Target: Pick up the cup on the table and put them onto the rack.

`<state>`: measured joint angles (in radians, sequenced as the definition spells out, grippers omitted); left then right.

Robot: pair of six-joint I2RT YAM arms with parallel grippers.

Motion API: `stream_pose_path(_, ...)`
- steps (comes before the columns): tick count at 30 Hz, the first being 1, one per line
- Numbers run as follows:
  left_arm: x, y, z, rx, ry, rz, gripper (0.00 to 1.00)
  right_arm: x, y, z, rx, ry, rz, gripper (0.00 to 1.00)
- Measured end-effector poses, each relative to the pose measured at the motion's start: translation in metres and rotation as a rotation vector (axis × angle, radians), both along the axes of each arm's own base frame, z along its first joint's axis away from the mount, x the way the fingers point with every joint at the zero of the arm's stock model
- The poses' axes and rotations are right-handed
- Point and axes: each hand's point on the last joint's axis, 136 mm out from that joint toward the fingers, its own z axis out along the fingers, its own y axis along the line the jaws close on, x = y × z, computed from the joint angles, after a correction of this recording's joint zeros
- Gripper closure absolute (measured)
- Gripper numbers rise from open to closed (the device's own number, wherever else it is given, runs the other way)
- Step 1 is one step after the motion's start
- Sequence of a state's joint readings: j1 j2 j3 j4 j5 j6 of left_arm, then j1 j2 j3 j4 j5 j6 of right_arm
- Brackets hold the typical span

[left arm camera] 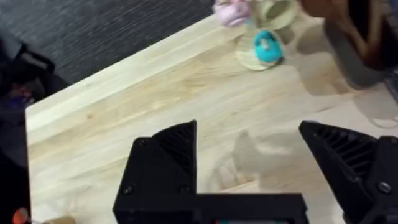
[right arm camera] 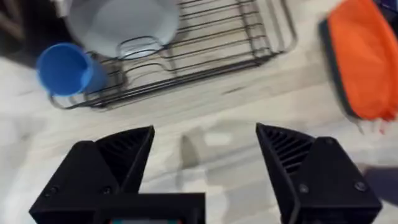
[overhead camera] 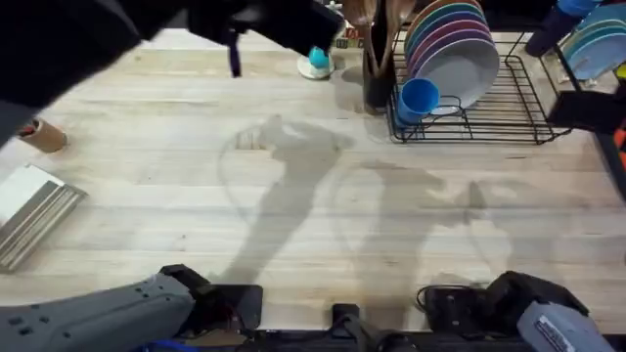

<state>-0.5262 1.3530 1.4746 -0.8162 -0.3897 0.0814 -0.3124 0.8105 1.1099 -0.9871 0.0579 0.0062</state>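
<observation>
Cup (overhead camera: 420, 98), bright blue, lies tipped in the rack's (overhead camera: 509, 122) left corner beside the white plate (overhead camera: 468, 70); it could roll out if nudged. Leftward, a teal figure (overhead camera: 318, 61) stands well apart. Left gripper (left arm camera: 249, 162) and right gripper (right arm camera: 205, 155) both gape empty above the table (overhead camera: 293, 215).

Cup in the rack at the table's far right

The cup (overhead camera: 420, 99) lies in the rack's (overhead camera: 509, 122) near-left corner, before the row of plates (overhead camera: 452, 44); the rack stands on the table (overhead camera: 293, 196).
</observation>
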Motion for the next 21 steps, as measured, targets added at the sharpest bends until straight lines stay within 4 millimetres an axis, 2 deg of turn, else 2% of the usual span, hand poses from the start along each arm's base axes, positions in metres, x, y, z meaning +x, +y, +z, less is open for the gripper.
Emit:
stream_pose_path(10, 0.005, 0.060, 0.018, -0.024, -0.044, 0.153, 0.007, -0.053, -0.061, -0.011, 0.021, 0.064, -0.351, 0.009)
stream_pose_path(16, 0.006, 0.084, 0.017, -0.023, -0.039, 0.218, 0.007, -0.075, -0.087, -0.008, -0.017, 0.072, -0.504, 0.009)
stream_pose_path(21, 0.007, 0.094, 0.017, -0.021, -0.037, 0.245, 0.007, -0.101, -0.113, -0.001, -0.102, 0.098, -0.662, 0.009)
